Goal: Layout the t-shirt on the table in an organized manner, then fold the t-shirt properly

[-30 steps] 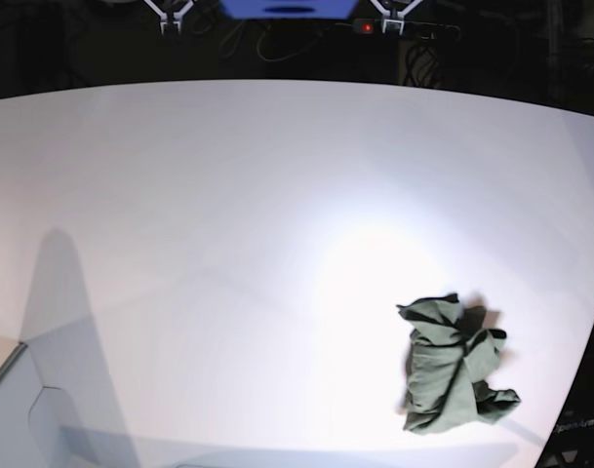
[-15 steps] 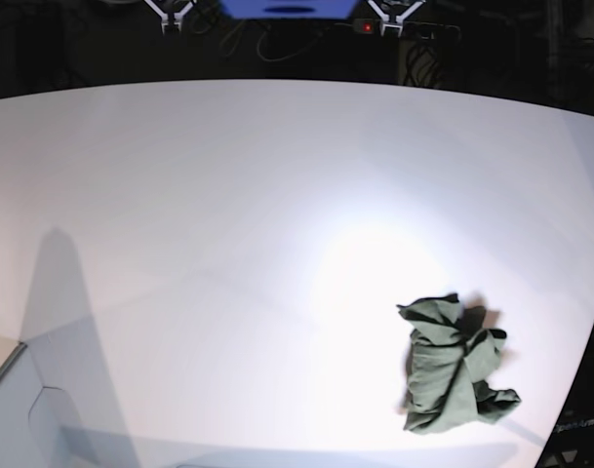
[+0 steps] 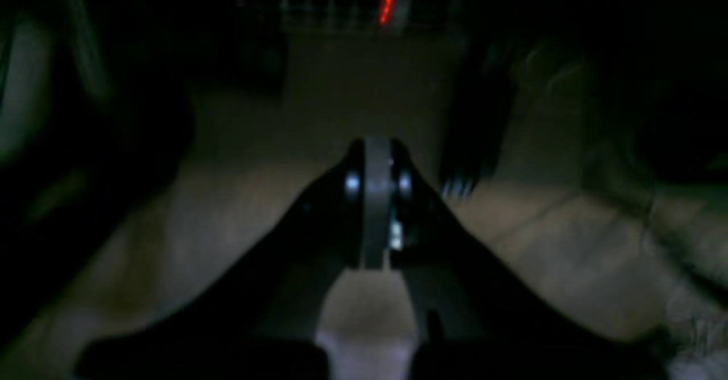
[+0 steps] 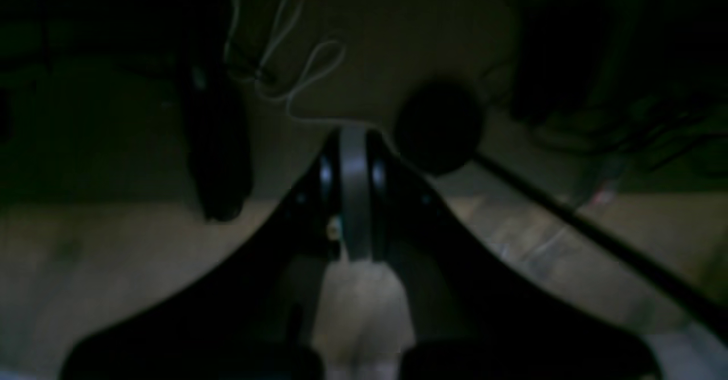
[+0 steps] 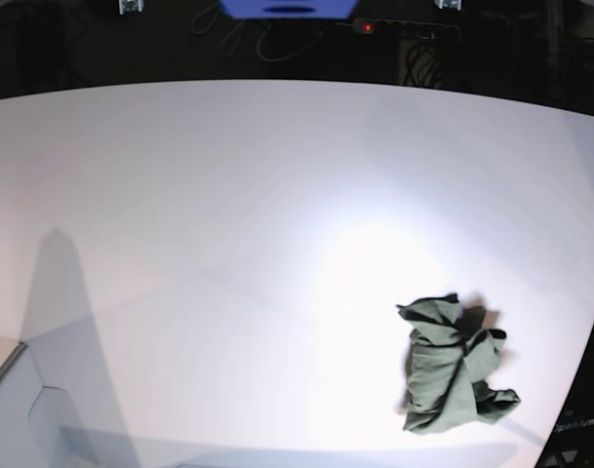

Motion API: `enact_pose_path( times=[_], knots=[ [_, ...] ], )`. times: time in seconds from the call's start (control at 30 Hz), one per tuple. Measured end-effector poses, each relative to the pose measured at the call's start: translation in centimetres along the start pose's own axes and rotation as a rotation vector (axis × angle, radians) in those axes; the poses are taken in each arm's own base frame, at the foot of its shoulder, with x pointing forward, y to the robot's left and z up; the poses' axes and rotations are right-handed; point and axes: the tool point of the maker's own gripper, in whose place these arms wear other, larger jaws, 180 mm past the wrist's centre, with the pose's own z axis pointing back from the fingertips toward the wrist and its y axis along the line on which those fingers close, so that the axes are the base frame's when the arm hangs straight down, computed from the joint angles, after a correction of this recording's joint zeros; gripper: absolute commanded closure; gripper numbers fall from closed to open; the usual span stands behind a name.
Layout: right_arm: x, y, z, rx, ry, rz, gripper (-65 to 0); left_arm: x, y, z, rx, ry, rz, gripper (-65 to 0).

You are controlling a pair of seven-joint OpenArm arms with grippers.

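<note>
T-shirt (image 5: 455,367) crumpled near table (image 5: 228,214) edge — left pincer (image 3: 375,198), right pincer (image 4: 354,192) closed, empty.

Dark room; red indicator light (image 5: 367,27); cables (image 4: 296,78).

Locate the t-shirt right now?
Base view: the t-shirt lies crumpled at lower right on the table, near its curved right edge.
</note>
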Motion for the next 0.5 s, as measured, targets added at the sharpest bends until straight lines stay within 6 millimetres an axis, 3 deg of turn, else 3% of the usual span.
enact_pose_path(
  times=[0.1, 0.2, 0.37, 0.5],
  knots=[
    [3.0, -0.7, 3.0, -0.009, -0.1, 0.011, 0.0, 1.4, -0.2, 2.5, -0.019, -0.056, -0.011, -0.1],
    [7.0, -1.5, 6.3, -0.025, -0.218, 0.023, 0.0, 2.1, 1.5, 5.3, 0.036, -0.084, 0.019, -0.1],
    [12.5, -2.1, 11.5, -0.037, -0.377, 0.043, 0.0, 7.4, 3.4, 9.8, 0.093, -0.245, 0.021, -0.1],
    [16.3, -1.8, 14.1, -0.031, -0.491, 0.048, 0.0, 9.6, 4.0, 12.8, 0.116, -0.3, 0.005, -0.1]
  ],
)
